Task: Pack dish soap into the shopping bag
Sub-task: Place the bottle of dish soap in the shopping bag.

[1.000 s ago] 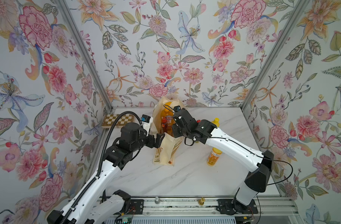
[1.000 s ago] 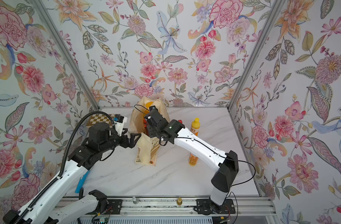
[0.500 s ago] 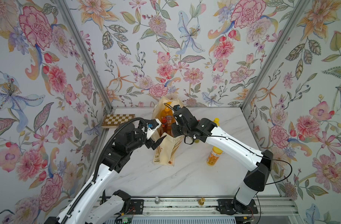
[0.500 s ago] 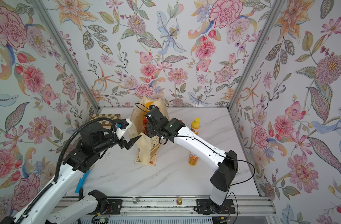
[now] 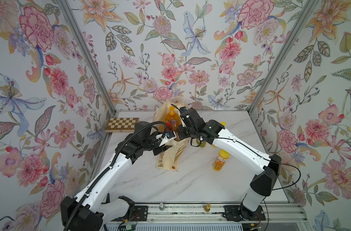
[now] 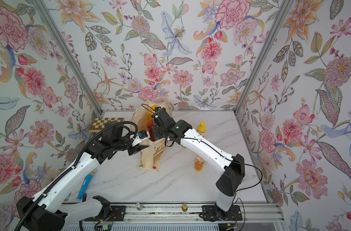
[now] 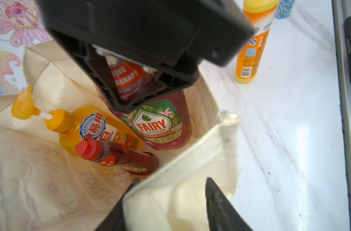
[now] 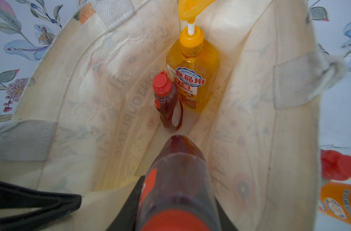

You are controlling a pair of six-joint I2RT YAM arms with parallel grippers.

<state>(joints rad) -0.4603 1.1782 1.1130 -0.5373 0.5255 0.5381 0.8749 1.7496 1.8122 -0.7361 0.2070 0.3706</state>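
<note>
Floral-papered walls (image 5: pixel 170 50) close in a white marble table (image 5: pixel 190 180). The shopping bag (image 5: pixel 168 160) stands upright at the centre of both top views with its mouth open. The right gripper (image 7: pixel 144 96) sits in that mouth, clamped on a dark-red bottle (image 8: pixel 178 176) near its neck, with the base pointing down between the cloth walls. Whether the base touches the bag's floor I cannot tell. Deeper in, at the upper middle of the right wrist view, the pump bottle (image 8: pixel 192 66) stands with a second dark-red bottle (image 8: pixel 168 108) touching its front. The left gripper (image 7: pixel 168 208) straddles the bag's near rim, one finger inside and one outside, with cloth bunched between. Whether it has pinched that cloth I cannot tell.

The main risk, as I judge it, is letting go from too high. The bottle would then drop onto the small one just ahead and could topple both standing bottles. The bag is soft, so if the rim is not truly held, the near wall may fold inward. It could then catch the right claw as it leaves and drag or tip the whole bag. The rope handle (image 7: pixel 228 120) at the rim could snag too. Right of the bag in a top view, an orange bottle (image 5: pixel 220 162) stands just beside the right forearm (image 5: pixel 236 148), and a careless swing would knock it over.
</note>
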